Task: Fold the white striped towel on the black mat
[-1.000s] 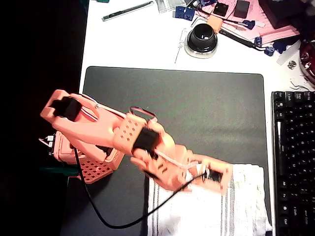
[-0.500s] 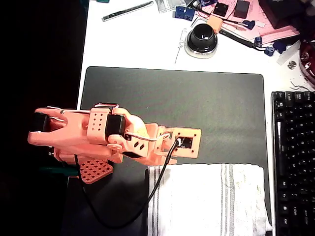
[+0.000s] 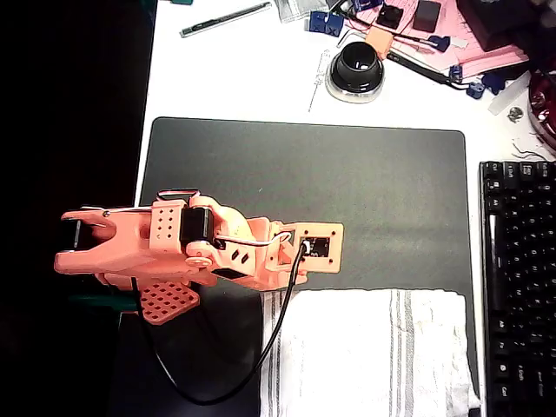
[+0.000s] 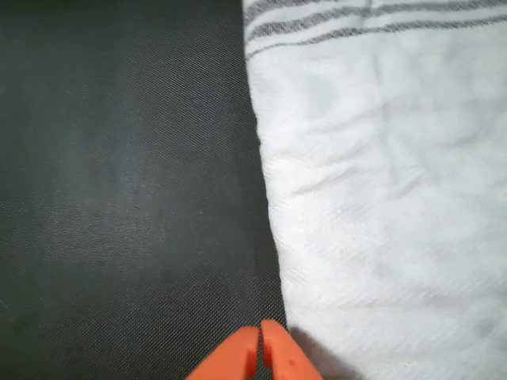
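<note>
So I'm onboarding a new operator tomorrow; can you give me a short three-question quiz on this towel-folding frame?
1. True or false: the jaws are closed with no cloth between them.
2. In the overhead view, which part of the black mat does the white striped towel cover? A) upper left B) lower right C) centre
3. In the wrist view, what lies just right of the gripper?

Key:
1. True. The tips meet over bare mat.
2. B.
3. The towel's edge, running up the picture beside the tips.
</note>
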{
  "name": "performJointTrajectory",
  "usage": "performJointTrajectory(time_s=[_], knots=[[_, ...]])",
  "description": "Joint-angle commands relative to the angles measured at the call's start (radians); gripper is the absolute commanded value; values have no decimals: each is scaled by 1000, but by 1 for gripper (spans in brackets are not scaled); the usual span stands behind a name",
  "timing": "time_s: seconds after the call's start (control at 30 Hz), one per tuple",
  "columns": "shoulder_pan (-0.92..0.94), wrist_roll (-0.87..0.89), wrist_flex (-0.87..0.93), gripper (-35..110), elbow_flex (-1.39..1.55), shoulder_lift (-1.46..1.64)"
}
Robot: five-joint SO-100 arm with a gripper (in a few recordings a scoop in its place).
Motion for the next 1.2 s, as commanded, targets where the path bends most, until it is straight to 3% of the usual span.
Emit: performJointTrajectory(time_s=[0.0, 0.33, 0.5, 1.17], knots=[[-8, -12, 44, 0, 21, 29], [-3, -15, 230, 0, 21, 41], [0, 55, 244, 0, 21, 54], [3, 55, 239, 2, 21, 54]])
